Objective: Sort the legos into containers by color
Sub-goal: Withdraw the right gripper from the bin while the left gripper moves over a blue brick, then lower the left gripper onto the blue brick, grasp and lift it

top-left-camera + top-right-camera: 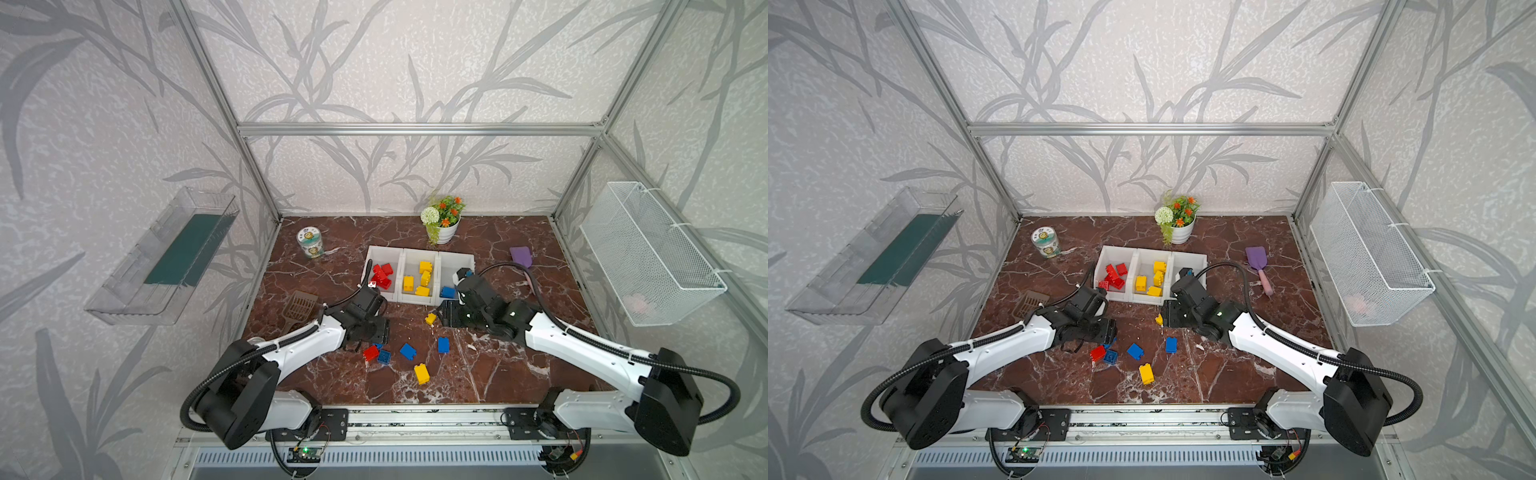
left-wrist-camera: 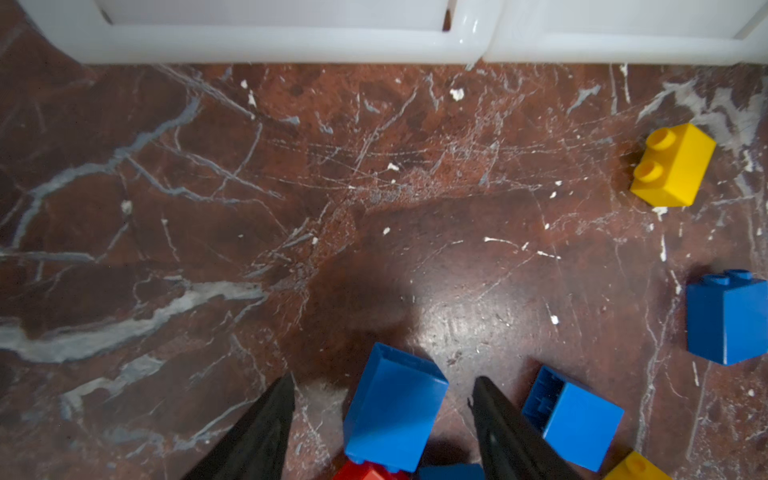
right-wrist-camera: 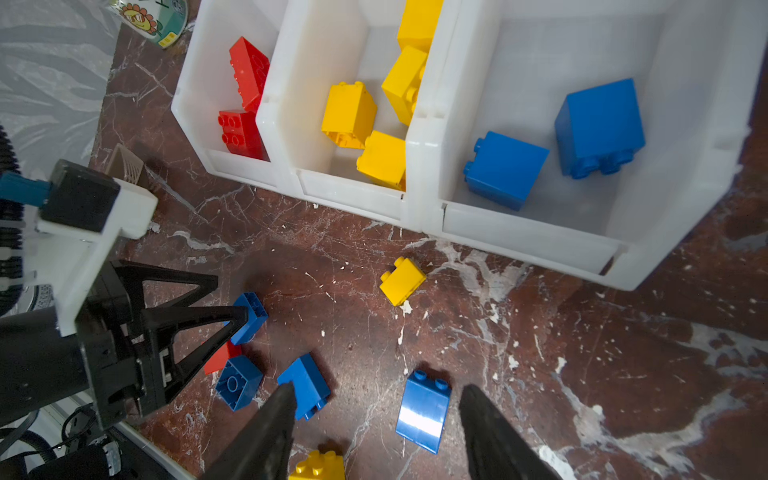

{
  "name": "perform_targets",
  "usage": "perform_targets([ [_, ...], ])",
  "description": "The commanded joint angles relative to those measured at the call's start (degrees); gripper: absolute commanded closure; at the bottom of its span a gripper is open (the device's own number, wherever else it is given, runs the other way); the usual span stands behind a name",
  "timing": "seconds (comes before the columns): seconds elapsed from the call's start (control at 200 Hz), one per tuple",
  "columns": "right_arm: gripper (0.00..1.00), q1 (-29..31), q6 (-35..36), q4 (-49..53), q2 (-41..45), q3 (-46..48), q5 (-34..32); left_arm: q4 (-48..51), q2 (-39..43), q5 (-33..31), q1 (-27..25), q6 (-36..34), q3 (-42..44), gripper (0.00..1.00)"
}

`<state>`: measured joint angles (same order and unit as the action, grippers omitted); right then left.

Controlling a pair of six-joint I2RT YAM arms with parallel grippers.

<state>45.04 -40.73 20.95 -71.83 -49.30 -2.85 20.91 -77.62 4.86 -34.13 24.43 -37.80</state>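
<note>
Chunky glossy blue lego (image 2: 395, 411), lying between left end effector (image 2: 382, 379) jaws

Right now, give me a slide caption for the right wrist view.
Open right claw framing a loose blue lego, before three white bins of color-sorted legos.

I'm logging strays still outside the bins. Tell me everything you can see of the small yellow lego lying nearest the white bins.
The small yellow lego is a glossy yellow plastic brick with two round studs in a row. It lies tipped on its side on the brown marbled table, studs pointing sideways, in front of the white bins, by the seam between those holding yellow and blue. Only the table touches it; nothing grips it.
</note>
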Motion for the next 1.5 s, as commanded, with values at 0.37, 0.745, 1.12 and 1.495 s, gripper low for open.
perform_targets([
  [0.37, 0.36, -0.21, -2.07, 2.17, 6.08, 2.36, -3.56, 2.16, -5.33, -0.71, -3.28, -2.52, -3.38, 0.32],
  [0.745, 0.36, -0.21, -3.32, 2.43, 7.8, 3.81, -4.09, 4.51, -8.04, -5.22, -6.63, -2.71, -4.34, 0.38],
  [1.12, 0.36, -0.21, -4.49, 4.36, 11.63, 5.57, -6.35, 4.26, -9.87, -5.54, -7.19, -3.03, -5.17, 0.66],
  [1.495, 0.36, -0.29, -3.34, 10.04, 22.18, 8.97, -12.53, 6.5, -9.05, -5.96, -7.27, -4.1, -13.76, 0.71],
])
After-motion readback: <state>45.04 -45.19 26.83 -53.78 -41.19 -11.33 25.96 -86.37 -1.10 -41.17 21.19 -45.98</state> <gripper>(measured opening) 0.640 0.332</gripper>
